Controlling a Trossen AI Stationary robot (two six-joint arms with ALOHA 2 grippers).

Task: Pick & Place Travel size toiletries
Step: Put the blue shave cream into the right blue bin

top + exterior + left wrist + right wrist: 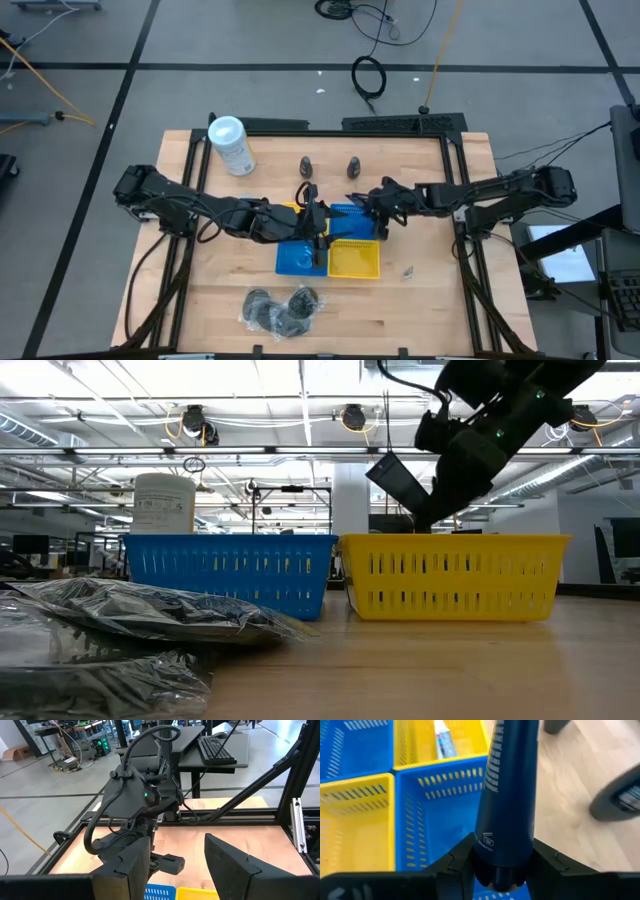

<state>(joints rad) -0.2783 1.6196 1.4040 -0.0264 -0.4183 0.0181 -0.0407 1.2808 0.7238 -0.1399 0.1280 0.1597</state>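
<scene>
The right gripper (375, 212) hangs over the far blue basket (435, 815) of a cluster of 4 square plastic baskets, 2 blue and 2 yellow, at the middle of the wooden table (440, 290). Its 2 fingers are clamped on a dark navy cone-shaped mini bottle (507, 795) with white print, held lengthwise between them above the basket's interior.

The left gripper (318, 228) is over the middle of the same cluster, near the right one, and its 2 dark fingers (127, 865) stand well apart with nothing between them.

A small pale tube (442, 740) lies inside the far yellow basket (415, 745).

2 more dark cone-shaped mini bottles (306, 165) stand upright on the table beyond the baskets, side by side but apart.

A bundle of dark round discs in clear wrap (280, 310) lies on the table at the near edge, close in front of the near blue basket.

A large white cylindrical canister (230, 145) stands upright near the far left corner.

A tiny pale item (408, 270) lies on the bare wood just beside the near yellow basket (355, 260); what it is cannot be told.
</scene>
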